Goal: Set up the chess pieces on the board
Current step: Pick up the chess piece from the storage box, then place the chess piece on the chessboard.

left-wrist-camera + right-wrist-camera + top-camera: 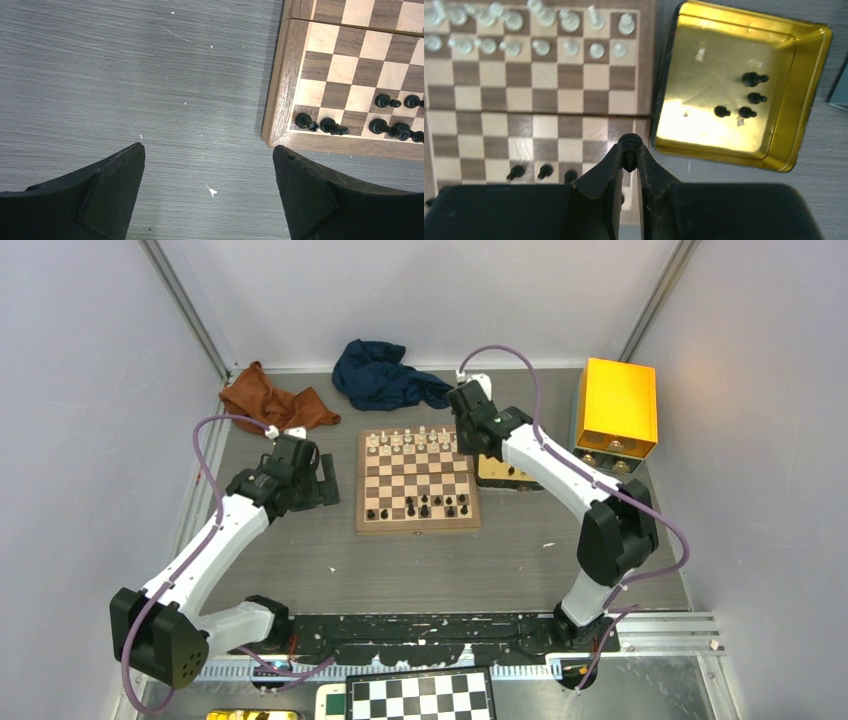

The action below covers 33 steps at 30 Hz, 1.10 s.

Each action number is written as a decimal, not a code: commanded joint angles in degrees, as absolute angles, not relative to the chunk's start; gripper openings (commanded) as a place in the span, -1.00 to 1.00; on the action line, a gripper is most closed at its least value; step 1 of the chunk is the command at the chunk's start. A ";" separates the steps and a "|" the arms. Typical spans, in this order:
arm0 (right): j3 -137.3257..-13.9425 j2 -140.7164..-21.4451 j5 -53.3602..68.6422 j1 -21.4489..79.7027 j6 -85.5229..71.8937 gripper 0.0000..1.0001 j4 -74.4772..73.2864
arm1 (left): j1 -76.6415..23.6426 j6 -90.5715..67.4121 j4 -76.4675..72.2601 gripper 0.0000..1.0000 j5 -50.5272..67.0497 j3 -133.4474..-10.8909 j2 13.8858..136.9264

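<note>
the tiny black chess pieces (331, 126) are only partly in place. a good share of them stand in the two nearest rows of the square wooden chessboard (278, 90) with its light and dark brown squares, but several squares in those rows are bare. a single black piece (629, 161), too small and shadowed to name for sure, looks pinched between the narrow fingers of the right pincer (629, 150). that pincer hangs over the board's right-hand side, just beside the shallow gold tin tray (809, 100). four loose black pieces (752, 78) lie in the tray, waiting to be carried over. across the board, the small cream pieces (410, 440) fill the two far rows, so that side looks finished.

by my reckoning the job is well past halfway: the held piece needs a square, then the four from the tray.

the left pincer (207, 155) is spread wide and holds nothing, over the bare grey desk (100, 75) just off the board's near left corner.
</note>
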<state>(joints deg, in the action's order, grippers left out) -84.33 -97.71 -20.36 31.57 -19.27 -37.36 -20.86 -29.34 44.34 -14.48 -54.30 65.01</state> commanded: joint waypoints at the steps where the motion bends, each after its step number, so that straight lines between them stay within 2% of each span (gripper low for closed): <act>1: -81.21 -91.25 -22.84 35.79 -22.17 -0.99 -38.75 | -20.57 -28.85 41.86 0.99 -13.57 -54.15 63.05; 16: -77.12 -89.98 -22.64 49.81 -27.28 -0.99 -40.35 | -20.57 -29.29 41.82 0.99 -12.56 -54.14 62.15; 33: -74.83 -93.92 -20.34 50.93 -27.42 -0.99 -38.42 | -20.57 -29.40 42.50 0.99 -13.10 -53.79 61.69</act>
<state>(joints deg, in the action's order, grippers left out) -75.40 -93.76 -20.84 50.78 -26.41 -40.69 -20.86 -29.52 43.57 -12.86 -53.89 62.65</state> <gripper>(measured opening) 0.200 0.996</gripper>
